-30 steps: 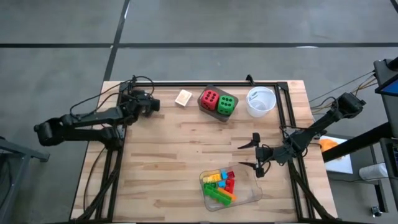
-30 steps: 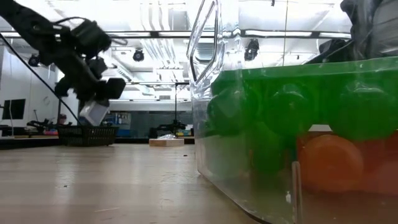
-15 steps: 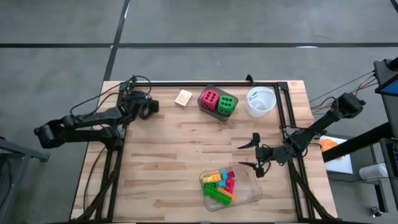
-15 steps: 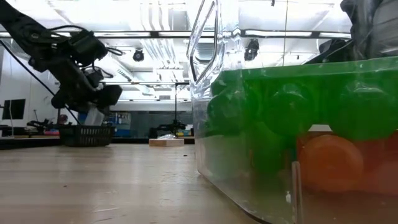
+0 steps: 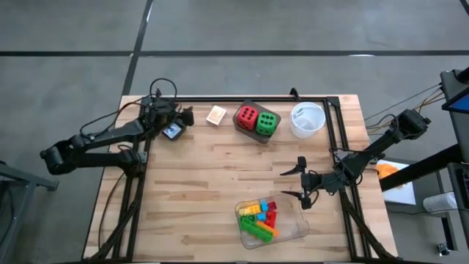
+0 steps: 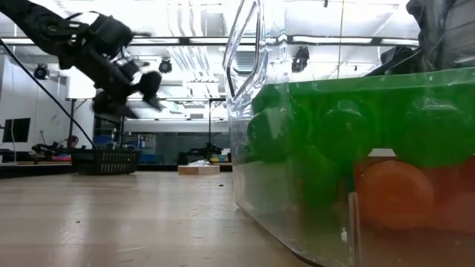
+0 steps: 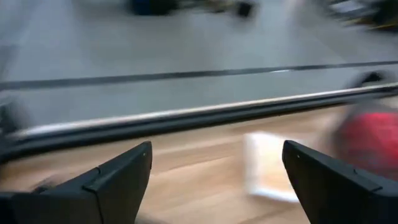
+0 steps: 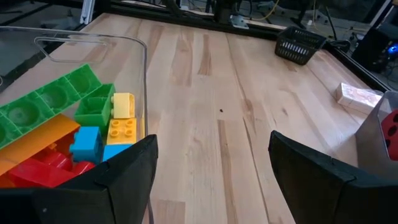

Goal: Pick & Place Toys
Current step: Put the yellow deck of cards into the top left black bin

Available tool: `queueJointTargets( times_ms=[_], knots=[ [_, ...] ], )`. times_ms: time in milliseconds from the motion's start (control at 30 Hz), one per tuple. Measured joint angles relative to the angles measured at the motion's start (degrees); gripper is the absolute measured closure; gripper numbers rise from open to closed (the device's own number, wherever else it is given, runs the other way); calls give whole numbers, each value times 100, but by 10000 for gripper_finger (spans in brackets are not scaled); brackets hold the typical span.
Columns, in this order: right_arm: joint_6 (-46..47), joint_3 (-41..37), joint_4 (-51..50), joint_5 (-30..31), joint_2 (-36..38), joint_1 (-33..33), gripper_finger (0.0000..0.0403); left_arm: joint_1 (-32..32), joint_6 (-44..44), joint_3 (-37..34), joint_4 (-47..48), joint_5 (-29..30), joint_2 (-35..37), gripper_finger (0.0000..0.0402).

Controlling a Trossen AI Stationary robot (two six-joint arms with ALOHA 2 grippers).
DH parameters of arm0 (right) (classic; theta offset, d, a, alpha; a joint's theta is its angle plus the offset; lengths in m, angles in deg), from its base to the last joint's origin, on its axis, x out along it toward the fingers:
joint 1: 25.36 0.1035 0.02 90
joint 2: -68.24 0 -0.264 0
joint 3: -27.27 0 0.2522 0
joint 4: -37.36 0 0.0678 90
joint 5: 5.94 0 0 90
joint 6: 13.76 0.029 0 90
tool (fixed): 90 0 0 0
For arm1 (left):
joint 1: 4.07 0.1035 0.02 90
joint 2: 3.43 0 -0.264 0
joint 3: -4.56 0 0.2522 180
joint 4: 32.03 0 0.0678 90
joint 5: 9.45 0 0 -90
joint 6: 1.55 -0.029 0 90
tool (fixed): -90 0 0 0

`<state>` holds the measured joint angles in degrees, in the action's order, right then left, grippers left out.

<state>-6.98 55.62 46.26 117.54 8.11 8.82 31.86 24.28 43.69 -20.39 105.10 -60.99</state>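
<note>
My left gripper (image 5: 183, 117) (image 7: 214, 149) hovers open over the table's far left part, with nothing between its fingers. A small white-blue card pack (image 5: 173, 132) shows just beside it, on its near side; the low view does not show the pack. Ahead of the gripper lies the tan block (image 5: 216, 115) (image 7: 267, 165). A red die (image 5: 247, 116) and a green die (image 5: 267, 122) sit side by side in a grey box. Bright bricks (image 5: 260, 216) (image 8: 93, 124) lie in the clear tray (image 5: 293, 231). My right gripper (image 5: 289, 183) (image 8: 211, 140) waits open beside the tray's far right corner.
A white round bowl (image 5: 307, 119) stands at the far right, next to the dice. A black frame rail (image 5: 242, 98) runs along the far edge and down both sides. A black basket (image 8: 298, 43) sits by the far left edge. Bare wood lies in the middle.
My left gripper has opened and let go of the white-blue card pack that it held below its fingers. It has risen and gone a little toward the table's far and right edges, toward the tan block. The pack now shows beside it on its near side.
</note>
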Motion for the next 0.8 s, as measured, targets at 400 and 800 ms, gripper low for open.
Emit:
queueJointTargets(
  times_ms=[400, 800],
  knots=[
    [-80, 0, 28, 17, 17, -33, 102, -663, 210, 1055, -418, -748, -1712, 196],
    [13, 0, 27, 17, 15, -35, 102, -379, -213, 3477, 1532, -812, -4069, 398]
  ],
)
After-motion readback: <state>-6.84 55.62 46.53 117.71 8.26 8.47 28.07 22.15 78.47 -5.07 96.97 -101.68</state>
